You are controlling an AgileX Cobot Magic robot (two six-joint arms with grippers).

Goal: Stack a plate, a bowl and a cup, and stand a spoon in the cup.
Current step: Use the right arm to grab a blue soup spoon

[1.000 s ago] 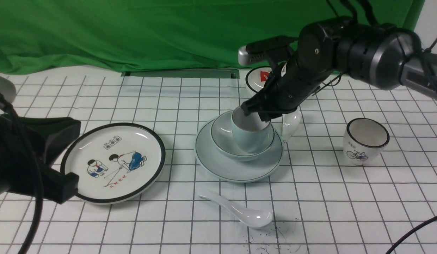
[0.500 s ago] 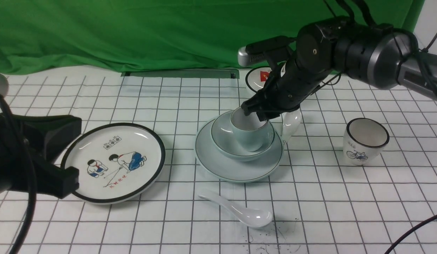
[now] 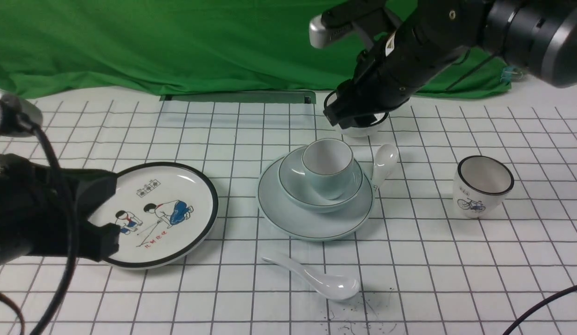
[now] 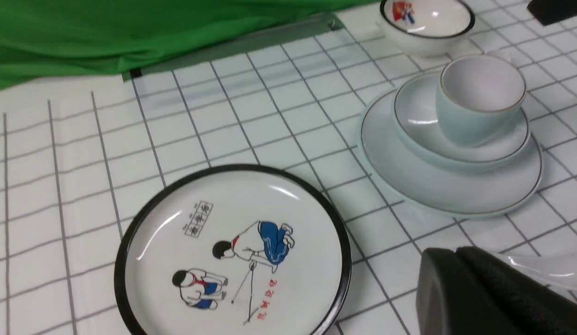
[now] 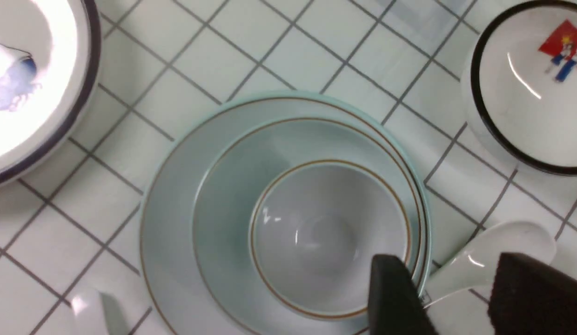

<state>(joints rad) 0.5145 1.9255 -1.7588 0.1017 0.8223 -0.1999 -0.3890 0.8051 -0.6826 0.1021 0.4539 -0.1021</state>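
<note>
Front view showed the big squared table [image 3: 456, 260] first. The right hand [image 3: 349, 120] hung up high behind the stack, its fingers apart and holding nothing. The left hand [image 3: 112, 211] hung over the edge of the picture plate [image 3: 214, 200]. Its fingers were shut, with nothing in them.

The blue-green plate [image 3: 288, 218] lay in the middle of the table. The bowl [image 3: 291, 179] sat on the plate, and the blue cup [image 3: 330, 184] stood upright inside the bowl. The plain white spoon [image 3: 332, 284] lay flat on the table, just in front of the plate and not touching it. It was the only job left, I think.

A second spoon [image 3: 385, 158] lay right beside the plate, close to the right hand, and it could get picked by mistake. The plain spoon was smooth and shiny, so it could slip out of a pinch.

Right wrist view looked straight down into the cup, which seemed to sit off-centre in the bowl, toward the second spoon. Front view could not show that. Left wrist view showed the whole small picture bowl [image 4: 426, 21], which the right arm [image 3: 456, 28] mostly hid in front view
</note>
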